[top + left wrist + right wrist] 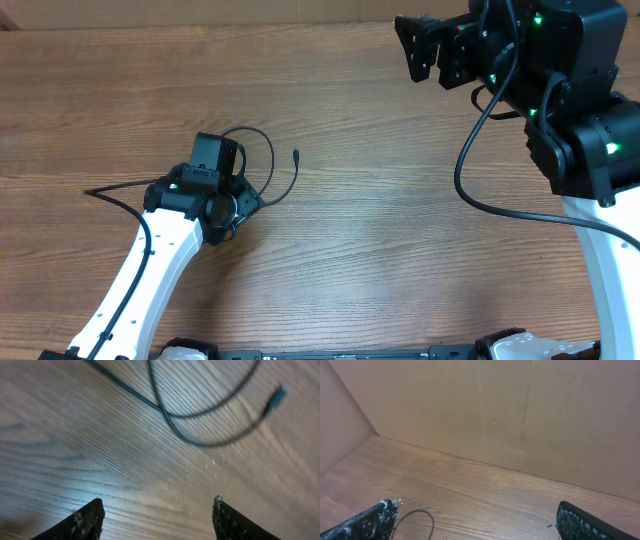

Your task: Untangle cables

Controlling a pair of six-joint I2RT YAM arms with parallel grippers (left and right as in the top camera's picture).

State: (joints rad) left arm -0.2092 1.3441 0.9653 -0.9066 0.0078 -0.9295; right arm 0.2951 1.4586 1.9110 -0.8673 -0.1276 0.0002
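Thin black cables (271,152) lie looped on the wooden table just right of my left gripper (222,152). A small plug tip (296,155) ends one of them. In the left wrist view two strands cross (167,411) ahead of the fingers, and the plug (275,400) lies at the upper right. My left gripper (157,512) is open and empty, low over bare wood short of the strands. My right gripper (412,50) is raised at the back right. It is open and empty (477,522), and a cable loop (422,512) shows beside its left finger.
A brown cardboard wall (520,410) stands along the back of the table. A thick black robot cable (470,170) hangs from the right arm. Another dark cord (110,195) runs out to the left of the left arm.
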